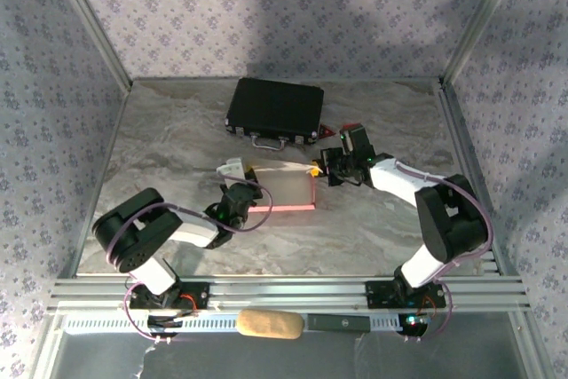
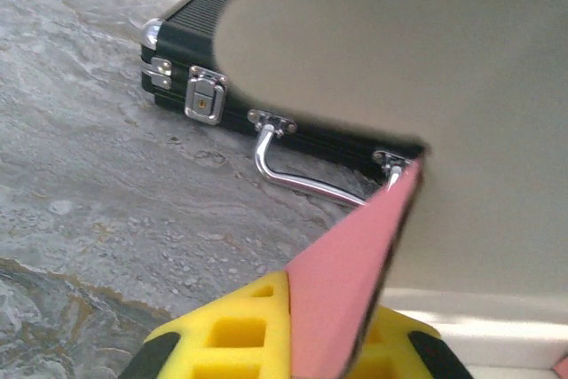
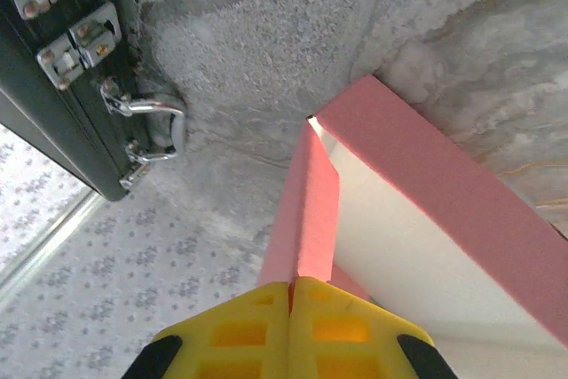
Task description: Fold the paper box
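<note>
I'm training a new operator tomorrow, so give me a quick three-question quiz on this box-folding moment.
1. What is the right gripper pinching?
2. True or false: the black case and the paper box lie apart, not touching.
3. The left gripper is: A) open above bare table; B) shut on an edge of the paper box; C) gripping the case handle.

Key: 1. A pink flap of the paper box. 2. True. 3. B.
</note>
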You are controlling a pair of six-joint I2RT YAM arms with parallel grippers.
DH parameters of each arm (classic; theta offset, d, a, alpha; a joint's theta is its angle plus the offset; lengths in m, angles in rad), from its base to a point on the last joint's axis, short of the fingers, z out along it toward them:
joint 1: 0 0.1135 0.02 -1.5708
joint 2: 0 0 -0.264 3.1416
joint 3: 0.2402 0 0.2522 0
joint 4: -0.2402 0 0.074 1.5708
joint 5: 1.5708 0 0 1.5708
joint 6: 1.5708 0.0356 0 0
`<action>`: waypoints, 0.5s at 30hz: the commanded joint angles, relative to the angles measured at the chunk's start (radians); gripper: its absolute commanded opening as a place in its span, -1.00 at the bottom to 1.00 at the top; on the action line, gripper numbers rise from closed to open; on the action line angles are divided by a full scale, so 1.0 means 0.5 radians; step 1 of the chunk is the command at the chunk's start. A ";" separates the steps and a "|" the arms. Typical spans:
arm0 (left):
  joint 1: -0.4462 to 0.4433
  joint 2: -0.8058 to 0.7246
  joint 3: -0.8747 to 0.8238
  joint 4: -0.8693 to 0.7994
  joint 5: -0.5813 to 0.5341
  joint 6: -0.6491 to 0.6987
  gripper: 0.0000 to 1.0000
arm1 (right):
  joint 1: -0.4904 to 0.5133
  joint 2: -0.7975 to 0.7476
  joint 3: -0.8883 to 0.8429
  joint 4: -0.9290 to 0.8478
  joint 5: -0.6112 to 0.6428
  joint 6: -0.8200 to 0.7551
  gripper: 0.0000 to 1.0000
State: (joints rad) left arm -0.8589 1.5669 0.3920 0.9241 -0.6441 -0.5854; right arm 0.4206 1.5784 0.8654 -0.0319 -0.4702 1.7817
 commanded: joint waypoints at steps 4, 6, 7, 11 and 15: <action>-0.080 -0.197 0.002 -0.123 0.663 -0.267 -0.38 | 0.121 -0.085 -0.098 -0.127 0.051 -0.397 -1.00; -0.083 -0.269 0.008 -0.224 0.715 -0.310 -0.29 | 0.120 -0.066 -0.162 -0.028 0.040 -0.389 -1.00; -0.083 -0.301 0.013 -0.279 0.733 -0.325 -0.26 | 0.121 -0.055 -0.178 0.002 0.038 -0.388 -1.00; -0.083 -0.451 0.035 -0.562 0.784 -0.352 -0.08 | 0.134 -0.032 -0.186 0.031 0.059 -0.434 -1.00; -0.083 -0.600 0.015 -0.755 0.822 -0.406 0.02 | 0.157 -0.057 -0.172 -0.050 0.115 -0.497 -1.00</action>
State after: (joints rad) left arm -0.8604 1.3243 0.3763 0.5716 -0.4034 -0.7368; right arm 0.4561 1.5314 0.7979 0.0002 -0.4286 1.5768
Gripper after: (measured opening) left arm 0.507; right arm 0.060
